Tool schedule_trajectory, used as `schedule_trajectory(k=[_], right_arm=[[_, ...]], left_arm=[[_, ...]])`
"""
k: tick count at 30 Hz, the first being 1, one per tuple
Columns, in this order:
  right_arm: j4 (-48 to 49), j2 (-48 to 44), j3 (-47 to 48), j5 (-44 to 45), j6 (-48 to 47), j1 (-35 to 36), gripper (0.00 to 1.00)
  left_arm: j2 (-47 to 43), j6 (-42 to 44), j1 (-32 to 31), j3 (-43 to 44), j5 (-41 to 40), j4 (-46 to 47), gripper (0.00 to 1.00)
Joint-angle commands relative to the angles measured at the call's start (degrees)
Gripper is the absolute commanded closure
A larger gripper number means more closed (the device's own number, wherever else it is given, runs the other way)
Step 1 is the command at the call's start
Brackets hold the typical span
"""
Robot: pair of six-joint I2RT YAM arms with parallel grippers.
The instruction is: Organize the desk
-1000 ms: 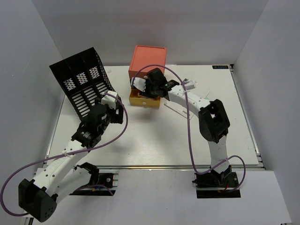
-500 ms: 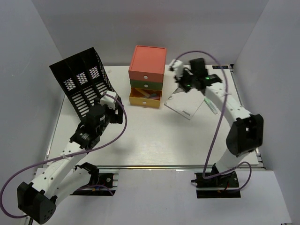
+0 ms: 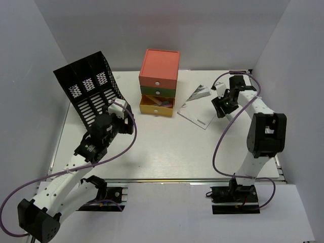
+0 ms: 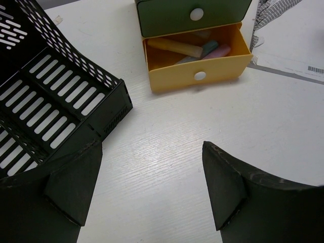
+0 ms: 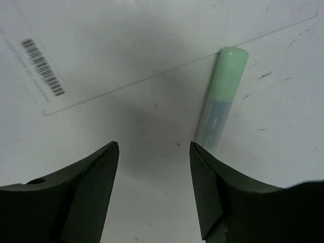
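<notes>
The white desk [image 3: 167, 152] carries a spiral notebook [image 3: 195, 109] right of a small drawer unit [image 3: 159, 81]. Its yellow bottom drawer [image 4: 197, 76] is pulled out, with several coloured markers [image 4: 190, 48] lying inside. My right gripper [image 3: 223, 105] hovers low at the notebook's right edge. In the right wrist view it is open [image 5: 154, 152] over bare desk, and a pale green marker [image 5: 223, 96] lies just beyond its right fingertip, against the notebook's cover [image 5: 76, 50]. My left gripper [image 4: 152, 152] is open and empty above the desk, between the black file rack [image 4: 45, 101] and the yellow drawer.
The black mesh file rack [image 3: 88, 88] stands tilted at the back left. The drawer unit has an orange top and a shut green drawer [image 4: 195, 15]. A metal rail [image 3: 167, 180] runs along the desk's near edge; grey walls close in on both sides.
My right arm swung from the yellow drawer to the desk's right side and came down beside the notebook. Its jaws now stand open. The left arm barely moved.
</notes>
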Motion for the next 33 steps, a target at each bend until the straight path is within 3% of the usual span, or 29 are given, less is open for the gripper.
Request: schedule_trajectory(k=[1,12,18,26,29,33], right_arm=[[2.10,4.53,4.66,3.73,-0.76,-0.99,0.36],[4.22,15.52,12.39,7.35,-1.81,-4.42,0.40],[0.19,20.28,17.06,3.14,-2.43,-5.73,0.53],[-0.87,22.39,17.15,1.72,-3.04,-6.61,0.55],[-1.75,23.01,17.32,1.55,-2.69,-6.97,0.63],[-2.63,21.17,17.41,0.24,-3.22,-7.14,0.94]], left_arm=[[-0.95,0.23,-0.16,-0.01,0.55,0.79,0.11],[-0.42,0.32,-0.16,-0.01,0.55,0.79,0.11],[0.19,0.32,-0.16,0.08,0.38,0.79,0.11],[0.63,0.32,-0.16,-0.01,0.29,0.70,0.11],[0.63,0.23,-0.16,-0.09,0.11,0.70,0.11],[0.72,0.32,-0.16,-0.09,0.20,0.70,0.11]])
